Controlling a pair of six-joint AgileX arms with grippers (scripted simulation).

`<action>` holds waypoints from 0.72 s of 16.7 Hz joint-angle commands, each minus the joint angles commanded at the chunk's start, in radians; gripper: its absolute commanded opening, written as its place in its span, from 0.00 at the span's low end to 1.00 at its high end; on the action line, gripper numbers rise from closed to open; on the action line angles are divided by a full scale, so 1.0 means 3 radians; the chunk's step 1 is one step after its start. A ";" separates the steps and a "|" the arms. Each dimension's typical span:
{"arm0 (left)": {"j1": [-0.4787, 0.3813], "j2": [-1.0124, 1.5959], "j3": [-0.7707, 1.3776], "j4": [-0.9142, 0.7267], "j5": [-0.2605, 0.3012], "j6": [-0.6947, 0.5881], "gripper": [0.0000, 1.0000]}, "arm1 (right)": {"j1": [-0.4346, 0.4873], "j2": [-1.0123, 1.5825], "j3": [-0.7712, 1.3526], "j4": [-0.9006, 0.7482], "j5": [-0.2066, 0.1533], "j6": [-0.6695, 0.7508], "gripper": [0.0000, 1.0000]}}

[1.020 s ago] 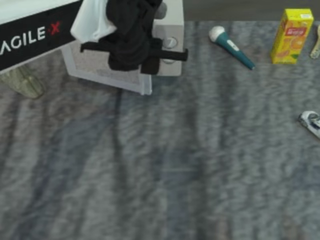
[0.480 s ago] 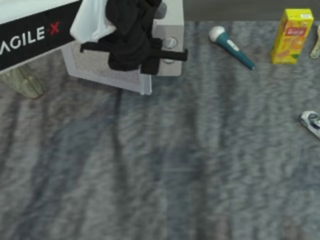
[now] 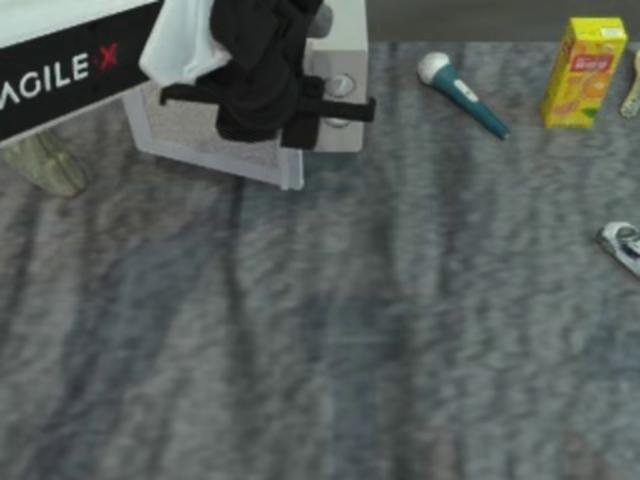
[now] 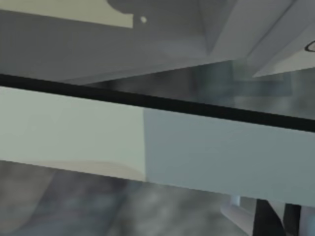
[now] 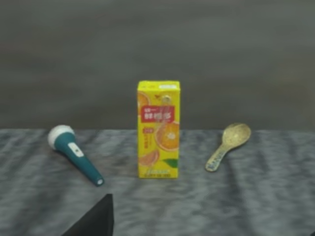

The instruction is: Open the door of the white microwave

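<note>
Here the large boxy off-white microwave (image 3: pixel 335 40) sits at the table's far left, its flat white speckled-window door (image 3: pixel 215 140) swung slightly ajar. The left gripper (image 3: pixel 300 120) hovers over the door's free edge; finger spread cannot be told. Bare grey tabletop (image 3: pixel 350 330) lies before it.

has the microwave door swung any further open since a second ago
No. The door's handle edge sits at the same spot against the microwave's knob panel; the left gripper is there.
</note>
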 joint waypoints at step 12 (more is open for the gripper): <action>0.0012 -0.0094 -0.0144 0.0061 0.0081 0.0124 0.00 | 0.0000 0.0000 0.0000 0.0000 0.0000 0.0000 1.00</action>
